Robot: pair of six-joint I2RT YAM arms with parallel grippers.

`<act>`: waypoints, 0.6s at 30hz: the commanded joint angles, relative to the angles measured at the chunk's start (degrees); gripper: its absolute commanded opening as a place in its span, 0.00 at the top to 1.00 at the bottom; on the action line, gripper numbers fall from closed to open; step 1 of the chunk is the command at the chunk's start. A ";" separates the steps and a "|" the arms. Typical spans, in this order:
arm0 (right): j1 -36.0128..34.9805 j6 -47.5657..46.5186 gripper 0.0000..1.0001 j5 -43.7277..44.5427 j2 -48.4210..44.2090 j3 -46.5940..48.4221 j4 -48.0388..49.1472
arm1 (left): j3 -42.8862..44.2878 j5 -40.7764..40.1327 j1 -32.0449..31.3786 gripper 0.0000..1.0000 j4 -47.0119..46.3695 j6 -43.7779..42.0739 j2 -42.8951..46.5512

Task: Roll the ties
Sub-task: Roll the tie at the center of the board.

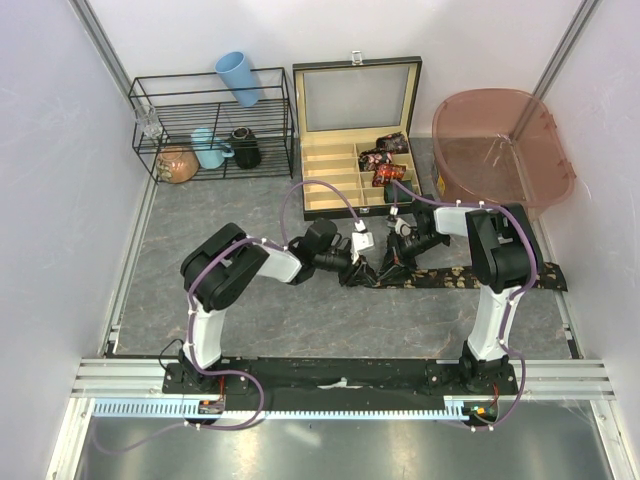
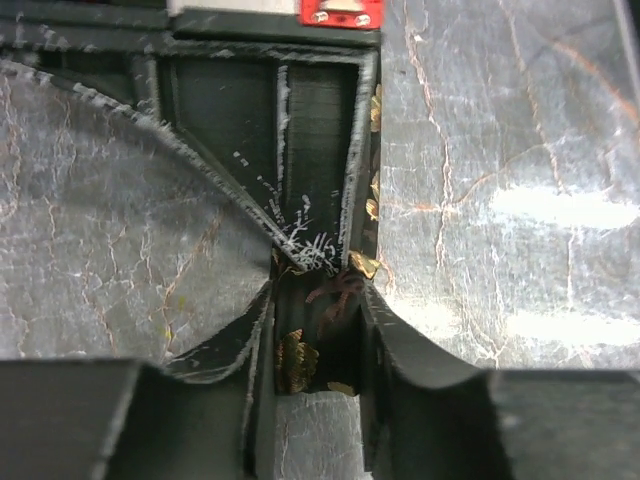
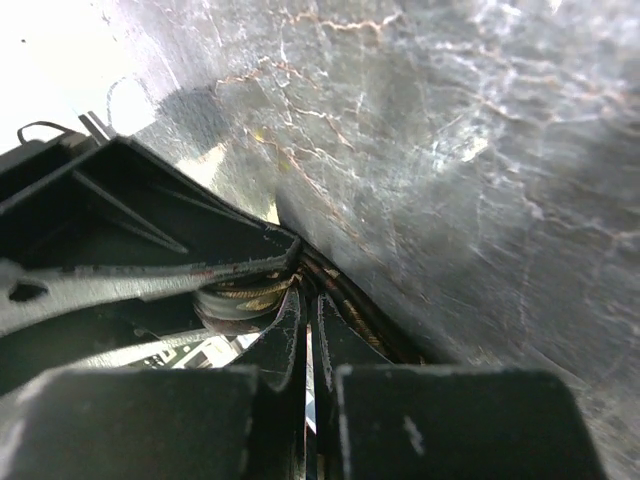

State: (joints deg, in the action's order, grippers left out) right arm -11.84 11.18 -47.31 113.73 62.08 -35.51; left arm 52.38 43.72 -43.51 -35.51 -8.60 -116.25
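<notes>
Left gripper [image 2: 320, 300] pinches the tie [image 1: 470, 277] end, right gripper [image 3: 308, 298] is fully closed alongside; weak pinch and it probably unrolls

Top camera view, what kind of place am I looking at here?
Probably a robot test cell in a lab: plain white panel walls box in the table, aluminium rails run along its near edge beside two bolted arms, and a wire rack holds cups.

White walls [image 1: 40, 150] all around, grey marbled tabletop [image 1: 220, 210], black wire rack [image 1: 210, 120] tucked in the back-left corner
</notes>
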 commanded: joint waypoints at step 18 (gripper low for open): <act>2.87 -4.32 0.62 -5.14 -0.70 4.89 -3.50 | 12.48 -22.36 -5.00 0.78 49.37 -27.78 2.17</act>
State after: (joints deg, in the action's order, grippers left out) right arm -10.59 10.61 -49.67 115.31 66.17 -35.59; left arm 63.66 27.77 -47.48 -1.54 -29.69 -111.07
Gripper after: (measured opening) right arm 0.322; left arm 0.369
